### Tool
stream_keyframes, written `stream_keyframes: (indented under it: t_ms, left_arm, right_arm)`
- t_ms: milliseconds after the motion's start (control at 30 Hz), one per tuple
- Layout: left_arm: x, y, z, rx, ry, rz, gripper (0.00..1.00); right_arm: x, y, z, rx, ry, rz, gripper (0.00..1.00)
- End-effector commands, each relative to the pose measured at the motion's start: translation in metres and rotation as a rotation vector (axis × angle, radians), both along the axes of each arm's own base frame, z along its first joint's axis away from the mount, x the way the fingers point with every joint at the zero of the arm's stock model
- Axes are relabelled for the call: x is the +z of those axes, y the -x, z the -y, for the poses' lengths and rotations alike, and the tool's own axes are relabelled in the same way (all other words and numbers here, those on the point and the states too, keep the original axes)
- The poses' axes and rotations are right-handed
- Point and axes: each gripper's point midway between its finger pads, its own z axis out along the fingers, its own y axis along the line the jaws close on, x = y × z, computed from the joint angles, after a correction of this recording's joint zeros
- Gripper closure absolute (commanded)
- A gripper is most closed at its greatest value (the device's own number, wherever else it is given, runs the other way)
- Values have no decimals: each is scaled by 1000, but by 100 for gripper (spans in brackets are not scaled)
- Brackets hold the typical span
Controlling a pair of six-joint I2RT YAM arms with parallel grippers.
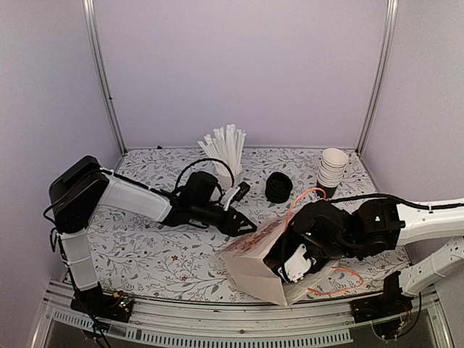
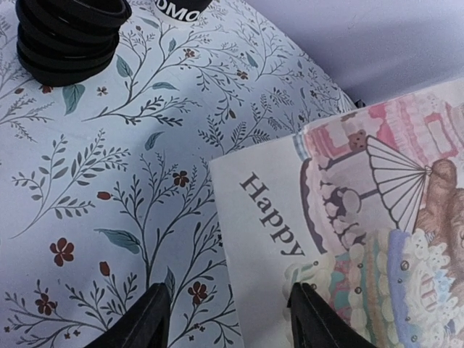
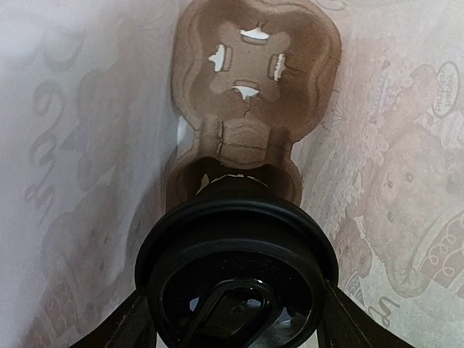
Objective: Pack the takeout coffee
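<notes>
Top view: the left gripper (image 1: 243, 223) reaches to the upper edge of a printed paper bag (image 1: 254, 268) that lies tilted on the floral table (image 1: 145, 246). The bag's mouth faces the right gripper (image 1: 297, 264), which is pushed into it.

Left wrist view: the left gripper (image 2: 228, 322) has its fingers spread and holds nothing. One tip is over the tablecloth and the other over the bag (image 2: 348, 239), printed "Happy". Whether either tip touches cannot be told.

Right wrist view: the right gripper (image 3: 235, 319) is clamped on the takeout coffee (image 3: 235, 268), a finger at each side below the black lid. The cup is deep inside the bag (image 3: 72, 145), directly before a pulp cup carrier (image 3: 254, 80) at its bottom. Whether it sits in a socket cannot be told.

Background, top view: stack of black lids (image 1: 278, 187), stack of cups (image 1: 332, 170) and white straws (image 1: 225, 148).
</notes>
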Motion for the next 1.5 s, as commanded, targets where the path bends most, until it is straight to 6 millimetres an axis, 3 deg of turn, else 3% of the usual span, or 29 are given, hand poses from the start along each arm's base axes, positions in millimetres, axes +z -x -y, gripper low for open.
stream_keyframes:
  t_ms: [0,433,800,1467]
  left_arm:
    - [5,-9,5,-22,28,13,41]
    - [-7,-8,0,-37,19,-21,44]
    - [-14,-6,-8,-65,38,-42,45]
    - [0,29,-14,-187,182,-77,46]
  right_arm:
    - [6,-9,-9,-10,-61,4,57]
    - [-2,-18,-19,-17,-89,-69,57]
    - [7,-18,-34,-31,-92,-182,57]
    - [-17,-2,-45,-145,92,-441,57]
